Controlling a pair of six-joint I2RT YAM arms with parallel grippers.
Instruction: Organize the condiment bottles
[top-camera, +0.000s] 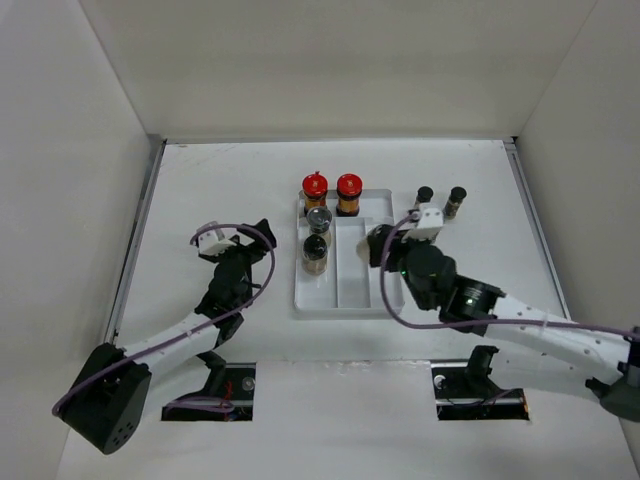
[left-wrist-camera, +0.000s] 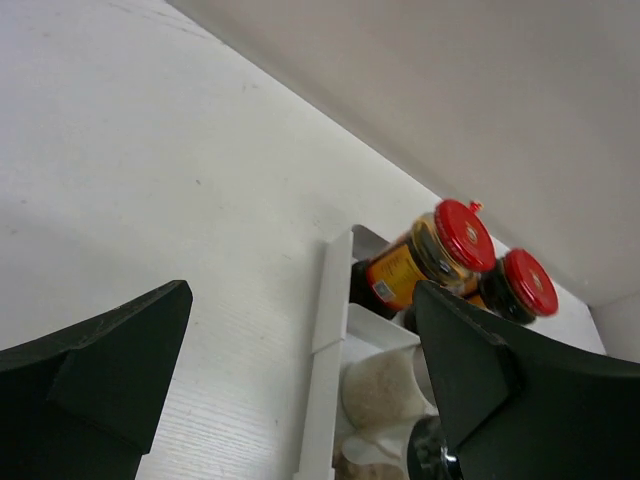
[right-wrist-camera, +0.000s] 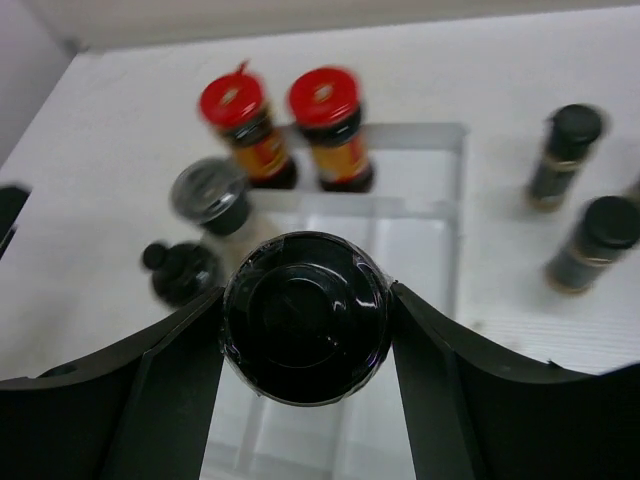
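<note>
My right gripper (top-camera: 379, 246) is shut on a black-capped bottle (right-wrist-camera: 305, 330) and holds it over the white divided tray (top-camera: 345, 300), near its right compartment. Two red-capped amber bottles (top-camera: 314, 191) (top-camera: 348, 192) stand at the tray's far end. A grey-lidded bottle (top-camera: 319, 220) and a black-lidded bottle (top-camera: 315, 251) stand in the left compartment. Three slim dark bottles (top-camera: 424, 198) (top-camera: 455, 201) stand on the table to the right of the tray. My left gripper (top-camera: 256, 238) is open and empty, just left of the tray. Its wrist view shows the tray wall (left-wrist-camera: 325, 335) and the red-capped bottles (left-wrist-camera: 455, 245).
White walls enclose the table on the left, back and right. The tray's middle compartment (top-camera: 348, 262) holds nothing. Two cut-outs (top-camera: 210, 390) (top-camera: 478, 392) with cables lie at the near edge by the arm bases.
</note>
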